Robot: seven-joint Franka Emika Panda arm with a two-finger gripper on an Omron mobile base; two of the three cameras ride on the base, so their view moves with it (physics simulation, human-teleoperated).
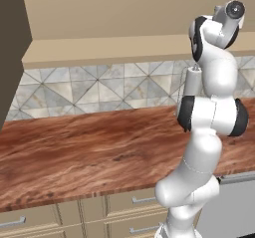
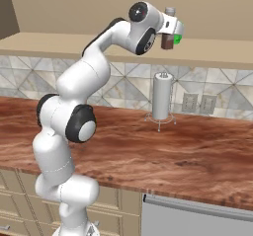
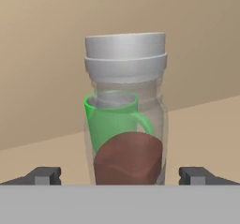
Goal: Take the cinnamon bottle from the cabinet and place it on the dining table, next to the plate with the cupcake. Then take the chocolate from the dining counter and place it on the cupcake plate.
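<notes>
Two finger tips (image 3: 44,175) at the bottom of the hand view, far apart, one left and one right of the bottle (image 3: 125,110); jaws wide, gripping nothing, no contact to be seen. Clear glass bottle, upright, grey ribbed cap on top, brown powder filling its lower part. Green mug (image 3: 114,124) seen through the glass, behind the bottle, handle to the right. Both standing on a tan shelf (image 3: 206,129) with a tan back wall behind.

From the left base view: dark cabinet side (image 1: 11,48) at far left, then wood-grain counter (image 1: 89,152) running across, grey patterned tile (image 1: 99,90) behind it, tan drawers (image 1: 60,217) below. White arm (image 1: 209,117) at right, raised, wrist up by the tan cabinet (image 1: 109,13). Paper towel roll (image 1: 191,87) partly hidden behind the arm.

From the right base view: arm (image 2: 74,111) rising at left, bent over to the right, gripper (image 2: 167,32) up at cabinet height. Bottle (image 2: 169,35) just right of the hand, between the fingers as far as can be told, cap above, brown below, mug (image 2: 178,34) a green patch right beside it. Below, towel roll (image 2: 161,97) upright on a wire stand on the counter (image 2: 197,151). Further right, two wall outlets (image 2: 198,103) on the tile. At bottom right, grey appliance front (image 2: 197,217) under the counter.
</notes>
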